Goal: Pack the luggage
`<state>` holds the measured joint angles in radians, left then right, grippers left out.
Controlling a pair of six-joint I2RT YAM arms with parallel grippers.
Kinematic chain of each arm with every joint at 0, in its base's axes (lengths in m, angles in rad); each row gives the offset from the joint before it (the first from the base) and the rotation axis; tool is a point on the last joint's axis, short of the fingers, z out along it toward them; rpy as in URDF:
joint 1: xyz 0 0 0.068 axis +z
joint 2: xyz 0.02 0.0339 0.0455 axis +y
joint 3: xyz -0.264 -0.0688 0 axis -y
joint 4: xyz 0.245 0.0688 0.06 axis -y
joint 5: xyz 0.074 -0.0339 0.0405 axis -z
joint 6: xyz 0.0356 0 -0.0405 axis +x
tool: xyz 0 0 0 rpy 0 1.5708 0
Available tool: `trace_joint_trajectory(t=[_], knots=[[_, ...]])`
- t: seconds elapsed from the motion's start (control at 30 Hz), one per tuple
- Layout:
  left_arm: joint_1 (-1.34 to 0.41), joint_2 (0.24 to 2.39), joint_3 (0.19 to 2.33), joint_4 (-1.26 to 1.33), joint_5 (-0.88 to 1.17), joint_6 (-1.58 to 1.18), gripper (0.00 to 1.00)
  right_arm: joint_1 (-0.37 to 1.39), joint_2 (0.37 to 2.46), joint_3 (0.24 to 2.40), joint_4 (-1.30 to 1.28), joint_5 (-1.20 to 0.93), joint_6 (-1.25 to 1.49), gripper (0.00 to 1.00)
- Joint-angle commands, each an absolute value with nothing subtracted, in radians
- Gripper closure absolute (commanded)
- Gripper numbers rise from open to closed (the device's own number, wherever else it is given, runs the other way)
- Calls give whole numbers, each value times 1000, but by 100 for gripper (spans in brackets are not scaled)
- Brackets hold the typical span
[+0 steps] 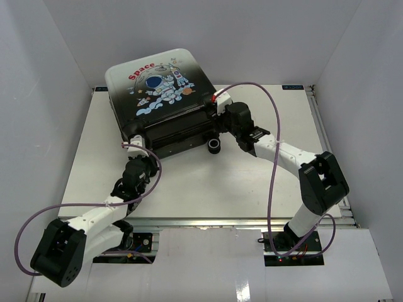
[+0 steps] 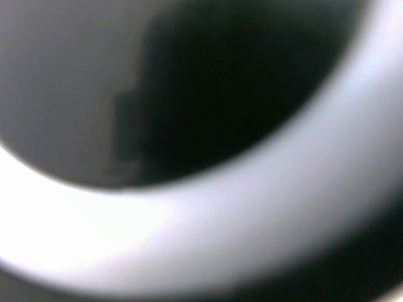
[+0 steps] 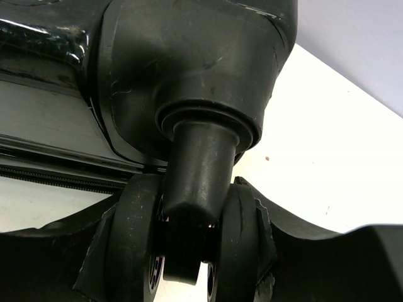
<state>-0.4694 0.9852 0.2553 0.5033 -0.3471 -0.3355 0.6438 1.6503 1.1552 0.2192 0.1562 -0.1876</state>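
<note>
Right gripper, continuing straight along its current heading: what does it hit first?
The luggage's caster wheel: the wrist view shows it right ahead of the right gripper, sitting between its jaws. Whether they touch it is unclear.

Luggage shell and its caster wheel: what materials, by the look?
Luggage shell: likely hard plastic, glossy, with bright highlights and a printed astronaut on it. Caster wheel: black and duller, probably rubber or plastic, can't tell which. Its housing: looks like moulded black plastic, lightly scratched.
</note>
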Motion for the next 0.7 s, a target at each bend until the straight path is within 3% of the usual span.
trace_joint_trajectory(t=[0.0, 0.37, 0.67], knots=[[-525, 1020, 374, 710, -8, -303, 100, 773, 1692, 1275, 181, -49, -172, 92], [-599, 1092, 461, 653, -7, -215, 100, 818, 1767, 1326, 192, -72, -122, 92], [-671, 1228, 602, 534, -126, -167, 100, 857, 1776, 1340, 198, -73, -101, 92]])
